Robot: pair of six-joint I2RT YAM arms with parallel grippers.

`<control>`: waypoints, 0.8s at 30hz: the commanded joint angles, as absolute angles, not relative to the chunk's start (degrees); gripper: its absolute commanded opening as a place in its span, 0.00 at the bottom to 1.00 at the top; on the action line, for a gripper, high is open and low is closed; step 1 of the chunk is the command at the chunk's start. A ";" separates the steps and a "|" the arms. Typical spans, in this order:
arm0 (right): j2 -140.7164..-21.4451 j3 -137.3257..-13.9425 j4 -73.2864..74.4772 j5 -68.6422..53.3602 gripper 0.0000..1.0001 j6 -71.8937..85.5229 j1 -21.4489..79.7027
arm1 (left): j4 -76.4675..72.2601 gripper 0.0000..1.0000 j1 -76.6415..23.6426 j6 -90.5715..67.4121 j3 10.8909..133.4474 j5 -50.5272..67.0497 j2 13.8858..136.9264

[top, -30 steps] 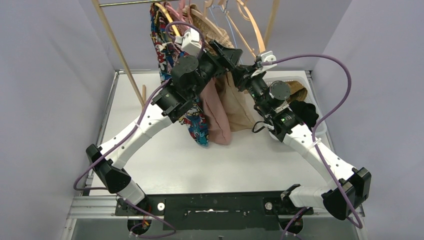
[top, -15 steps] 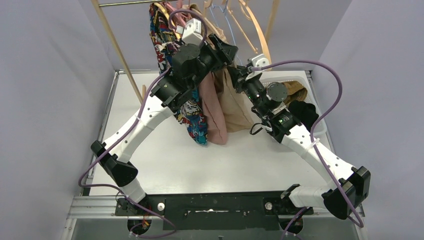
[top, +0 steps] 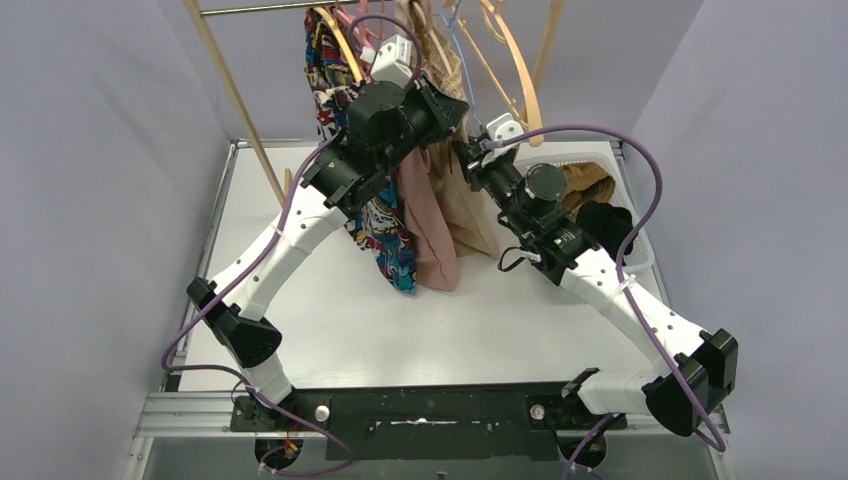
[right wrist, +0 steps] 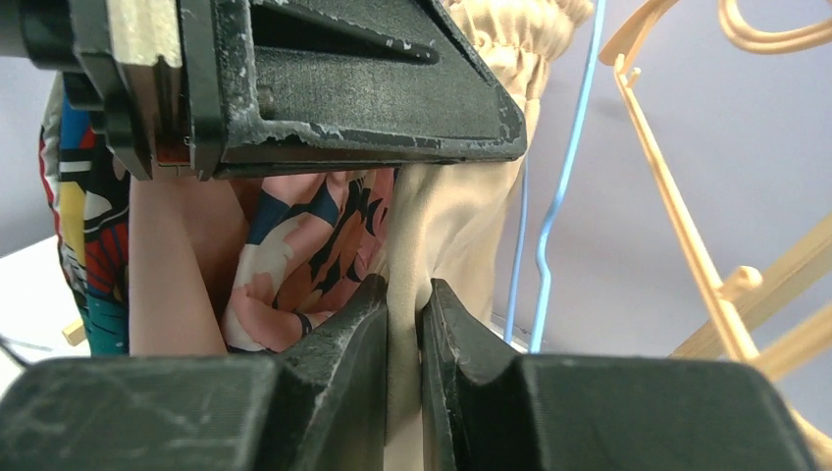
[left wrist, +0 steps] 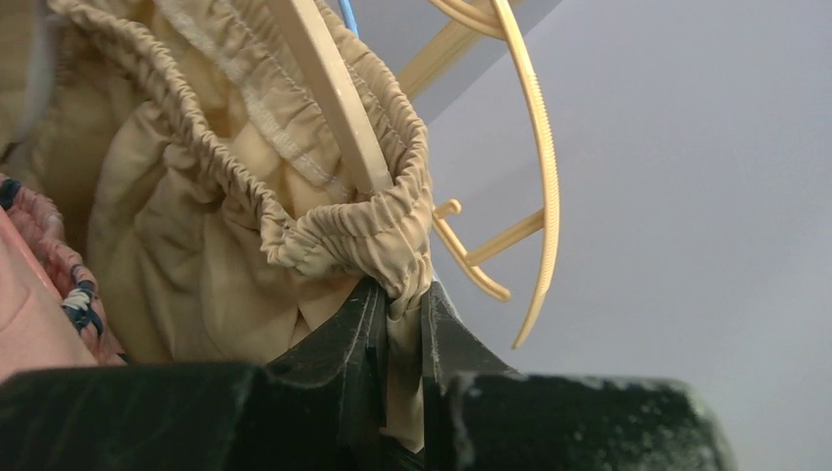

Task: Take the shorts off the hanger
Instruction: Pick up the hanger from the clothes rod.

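Left gripper (left wrist: 402, 324): clamped on beige shorts (left wrist: 177, 216) waistband beside hanger (left wrist: 329, 93), apparently to peel it off; right gripper (right wrist: 404, 334): pinching fabric below, steadying.

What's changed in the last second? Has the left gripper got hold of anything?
The left gripper closed on the beige shorts at their elastic waistband, beside the hanger. The right gripper turned a little, still shut on the same shorts lower down. The comic-print shorts and pink shorts hang as before.
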State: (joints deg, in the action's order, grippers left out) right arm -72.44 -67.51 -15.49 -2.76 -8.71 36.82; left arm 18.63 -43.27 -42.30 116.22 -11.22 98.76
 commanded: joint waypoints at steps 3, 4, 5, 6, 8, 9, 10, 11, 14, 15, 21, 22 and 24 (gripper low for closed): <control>-72.75 -69.57 -17.16 -6.67 0.04 -6.19 38.08 | 18.22 0.00 -43.46 -32.86 123.03 -11.09 100.43; -73.10 -69.94 -17.23 -6.66 0.04 -5.83 38.04 | 18.34 0.00 -43.72 -32.12 123.73 -11.03 100.61; -73.45 -70.41 -17.31 -6.63 0.04 -5.60 38.01 | 18.42 0.00 -43.94 -31.60 124.42 -11.06 100.66; -73.74 -70.79 -17.36 -6.60 0.04 -5.23 38.01 | 18.60 0.00 -44.13 -31.14 124.98 -11.05 100.65; -74.18 -71.78 -17.41 -6.83 0.04 -4.58 38.01 | 18.87 0.00 -44.46 -30.70 125.41 -11.72 100.44; -74.33 -72.00 -17.45 -6.79 0.04 -4.40 37.97 | 19.08 0.00 -44.55 -30.74 125.30 -12.30 100.07; -74.42 -72.15 -17.67 -6.81 0.04 -4.04 37.90 | 18.92 0.00 -44.67 -30.70 124.89 -12.61 99.64; -74.43 -72.08 -18.08 -6.91 0.04 -3.67 37.77 | 18.08 0.00 -44.70 -30.69 124.13 -12.88 98.97; -74.37 -72.07 -19.20 -7.89 0.04 -1.95 37.04 | 14.68 0.00 -44.91 -30.13 120.69 -12.28 96.90; -74.31 -72.15 -19.53 -8.20 0.04 -1.57 36.86 | 14.14 0.00 -44.99 -29.97 120.32 -12.04 96.58; -75.32 -74.56 -19.65 -9.37 0.04 -0.83 36.52 | 12.74 0.00 -45.00 -29.07 120.17 -9.92 96.24; -75.78 -75.36 -19.39 -9.47 0.04 -0.67 36.40 | 12.79 0.00 -45.00 -28.90 120.24 -10.10 96.28; -76.62 -77.07 -18.63 -10.82 0.03 -0.44 36.02 | 12.83 0.00 -44.93 -28.81 120.38 -10.71 96.24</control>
State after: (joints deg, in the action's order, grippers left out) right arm -75.81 -71.20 -15.20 -5.78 -3.86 36.69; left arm 19.90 -44.31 -32.62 119.37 -14.33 99.59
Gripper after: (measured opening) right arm 0.157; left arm 0.117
